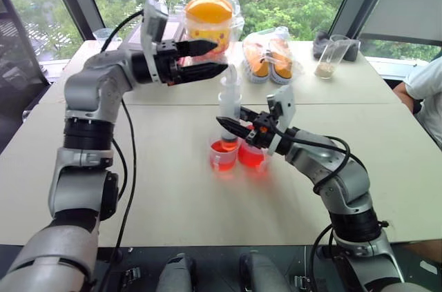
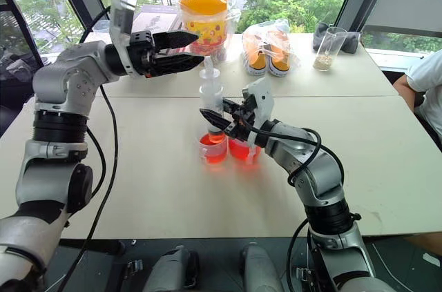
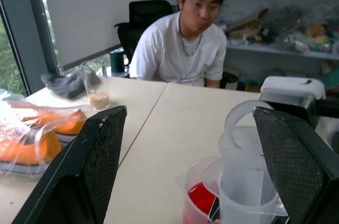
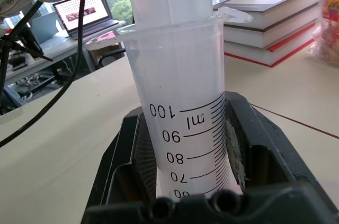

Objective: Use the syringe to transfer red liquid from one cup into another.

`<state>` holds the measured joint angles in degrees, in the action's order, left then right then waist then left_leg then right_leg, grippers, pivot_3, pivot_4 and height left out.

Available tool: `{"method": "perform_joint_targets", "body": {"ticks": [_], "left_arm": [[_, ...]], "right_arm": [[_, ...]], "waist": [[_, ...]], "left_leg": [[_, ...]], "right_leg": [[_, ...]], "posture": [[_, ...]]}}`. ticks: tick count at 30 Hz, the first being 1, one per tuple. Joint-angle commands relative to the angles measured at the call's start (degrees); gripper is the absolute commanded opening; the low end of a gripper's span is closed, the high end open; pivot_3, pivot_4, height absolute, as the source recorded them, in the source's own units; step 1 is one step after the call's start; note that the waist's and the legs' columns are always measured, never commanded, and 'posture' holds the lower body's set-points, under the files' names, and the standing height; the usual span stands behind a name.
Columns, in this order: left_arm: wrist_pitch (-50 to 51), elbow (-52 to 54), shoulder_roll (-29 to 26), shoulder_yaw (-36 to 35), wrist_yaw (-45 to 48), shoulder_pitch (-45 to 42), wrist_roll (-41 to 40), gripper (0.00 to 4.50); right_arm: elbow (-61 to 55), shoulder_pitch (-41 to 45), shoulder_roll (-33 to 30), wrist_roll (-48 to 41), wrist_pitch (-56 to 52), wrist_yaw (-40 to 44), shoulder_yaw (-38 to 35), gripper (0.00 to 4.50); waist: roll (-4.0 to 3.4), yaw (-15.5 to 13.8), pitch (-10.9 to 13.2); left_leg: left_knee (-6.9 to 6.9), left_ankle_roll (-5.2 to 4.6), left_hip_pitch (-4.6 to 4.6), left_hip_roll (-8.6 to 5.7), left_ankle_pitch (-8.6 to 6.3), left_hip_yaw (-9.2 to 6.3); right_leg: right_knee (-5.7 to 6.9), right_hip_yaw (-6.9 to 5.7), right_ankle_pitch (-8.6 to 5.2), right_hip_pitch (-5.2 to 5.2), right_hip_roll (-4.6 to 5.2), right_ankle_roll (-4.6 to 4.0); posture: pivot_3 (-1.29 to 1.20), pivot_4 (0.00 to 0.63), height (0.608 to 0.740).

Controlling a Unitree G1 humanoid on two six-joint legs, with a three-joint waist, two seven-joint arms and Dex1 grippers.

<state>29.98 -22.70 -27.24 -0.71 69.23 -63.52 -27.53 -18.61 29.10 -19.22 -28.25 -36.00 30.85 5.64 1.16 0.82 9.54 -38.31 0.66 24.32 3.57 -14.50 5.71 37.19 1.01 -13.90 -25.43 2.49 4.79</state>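
The clear syringe [image 1: 230, 102] stands upright at the table's middle, its lower end down in the taller cup [image 1: 222, 162], which holds red liquid [image 1: 221, 147]. A shorter cup [image 1: 253, 157], also holding red liquid, touches it on the right. My right gripper [image 1: 228, 125] is shut on the syringe barrel [image 4: 183, 128] just above the cup rim. My left gripper [image 1: 219, 56] hangs open above and to the left of the plunger ring [image 3: 241, 123], pointing right, with nothing between its fingers [image 3: 100, 166].
A person in a white shirt [image 3: 180, 49] sits at the table's right end. Along the far edge lie bagged orange shoes [image 1: 269, 57], a bagged yellow-orange toy [image 1: 209, 19], a glass with grains [image 1: 330, 57] and a grey cloth [image 1: 321, 43]. Stacked books [image 4: 275, 23] lie nearby.
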Motion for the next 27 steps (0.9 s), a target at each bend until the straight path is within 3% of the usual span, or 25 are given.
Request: {"method": "perform_joint_targets", "body": {"ticks": [1, 7, 27], "left_arm": [[-2.84, -0.43, 1.90, 1.74, 1.51, -2.03, 1.31, 3.01], [-3.70, -1.05, 3.43, 2.14, 3.02, -2.62, 1.51, 0.04], [-0.99, 5.84, 1.13, 4.91, 8.62, 2.31, 0.80, 0.04]], "right_arm": [[-2.83, 0.94, 0.47, -0.16, 0.84, 0.34, 0.08, 1.40], [-3.68, 1.07, 0.84, -0.08, 0.34, 0.00, 0.10, 1.40], [-4.62, 10.14, 2.55, -3.46, -3.33, -2.75, -5.10, 1.40]], "waist": [[0.00, -0.01, 0.00], [0.00, 0.00, 0.00], [0.00, -0.02, 0.00]], "left_leg": [[0.00, 0.00, 0.01, 0.00, 0.00, 0.00], [0.01, 0.00, 0.03, 0.00, 0.00, 0.00], [0.00, 0.00, 0.03, 0.01, 0.00, 0.00]], "right_leg": [[0.00, 0.00, 0.00, 0.00, 0.00, 0.00], [-0.04, 0.01, 0.00, -0.01, 0.00, 0.00], [-0.01, 0.01, 0.00, -0.02, 0.00, 0.00]], "posture": [[0.00, 0.150, 0.740], [0.00, 0.150, 0.740], [0.00, 0.150, 0.740]]}}
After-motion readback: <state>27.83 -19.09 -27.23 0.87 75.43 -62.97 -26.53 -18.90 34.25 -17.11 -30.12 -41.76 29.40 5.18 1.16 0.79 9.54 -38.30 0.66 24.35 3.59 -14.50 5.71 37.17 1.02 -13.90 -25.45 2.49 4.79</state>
